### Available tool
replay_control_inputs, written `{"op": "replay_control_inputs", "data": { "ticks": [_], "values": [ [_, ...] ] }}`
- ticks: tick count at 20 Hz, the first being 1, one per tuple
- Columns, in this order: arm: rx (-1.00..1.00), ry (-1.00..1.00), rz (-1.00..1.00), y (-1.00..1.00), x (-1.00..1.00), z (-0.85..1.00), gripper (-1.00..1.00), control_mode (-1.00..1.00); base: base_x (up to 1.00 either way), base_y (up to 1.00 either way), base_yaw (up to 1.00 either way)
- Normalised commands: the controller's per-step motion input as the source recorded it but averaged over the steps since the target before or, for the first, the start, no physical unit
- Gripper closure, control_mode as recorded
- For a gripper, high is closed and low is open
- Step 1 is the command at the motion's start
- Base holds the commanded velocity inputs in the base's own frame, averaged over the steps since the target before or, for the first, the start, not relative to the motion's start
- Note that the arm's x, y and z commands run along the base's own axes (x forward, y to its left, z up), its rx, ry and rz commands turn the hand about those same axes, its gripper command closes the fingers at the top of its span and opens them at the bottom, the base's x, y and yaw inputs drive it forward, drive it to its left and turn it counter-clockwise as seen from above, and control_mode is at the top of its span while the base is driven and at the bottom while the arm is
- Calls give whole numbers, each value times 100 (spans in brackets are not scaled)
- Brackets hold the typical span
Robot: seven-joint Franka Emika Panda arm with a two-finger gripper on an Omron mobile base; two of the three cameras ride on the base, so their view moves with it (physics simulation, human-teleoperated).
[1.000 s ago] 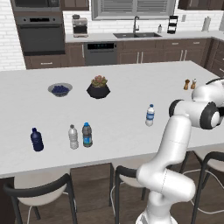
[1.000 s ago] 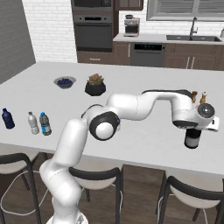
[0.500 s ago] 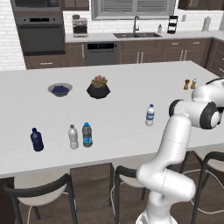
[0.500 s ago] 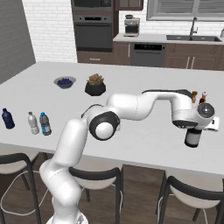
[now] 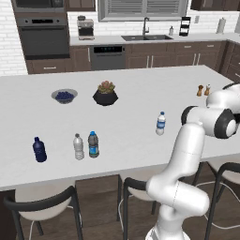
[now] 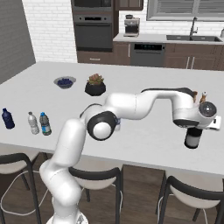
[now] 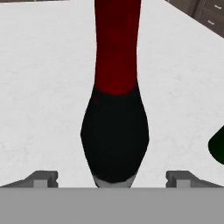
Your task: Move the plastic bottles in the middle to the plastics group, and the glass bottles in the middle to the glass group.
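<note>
Jaws of the gripper (image 6: pixel 193 130) stand apart. In the hand view each fingertip (image 7: pixel 43 178) has bare counter (image 7: pixel 39 109) between it and the glass bottle (image 7: pixel 114 140), so the bottle is judged released, not clamped.

**Position of the task items, referenced to the jaws**
- The glass bottle, dark-bodied with a red upper part, stands centred between the jaws. In the right base view it sits directly below the hand at the near edge of the counter.
- The salt and pepper shakers (image 6: pixel 203 95) stand beyond the jaws, near them.
- The slim red-brown bottle of the glass group cannot be made out with certainty.

**Progress (judgement)**
1. Glass bottle: brought to the shaker end of the counter and apparently set down. This step looks complete or nearly so.
2. Dark-capped water bottle (image 5: pixel 93 144): stands just beside the white-labelled clear bottle (image 5: pixel 78 146) and near the navy bottle (image 5: pixel 39 150), far from the jaws at the opposite end of the counter. This step looks complete.
3. Pale-capped water bottle (image 5: pixel 161 123): stands alone in the middle, between the jaws and the plastics group and apart from both. This step remains.

**Remaining work**
- Withdraw the hand clear of the glass bottle.
- Carry the pale-capped bottle to the plastics group.
</note>
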Motion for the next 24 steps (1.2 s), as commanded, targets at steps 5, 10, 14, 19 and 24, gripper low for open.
{"op": "replay_control_inputs", "data": {
  "ticks": [5,10,14,19,24],
  "values": [
    [0,-1,0,3,-34,25,-100,-100,0,0,0],
    [0,0,0,29,-65,40,-100,-100,0,0,0],
    [0,12,0,60,-36,27,-100,-100,0,0,0],
    [0,12,0,62,-21,17,-100,-100,0,0,0],
    [0,15,0,99,0,2,-100,-100,0,0,0]
  ]
}}
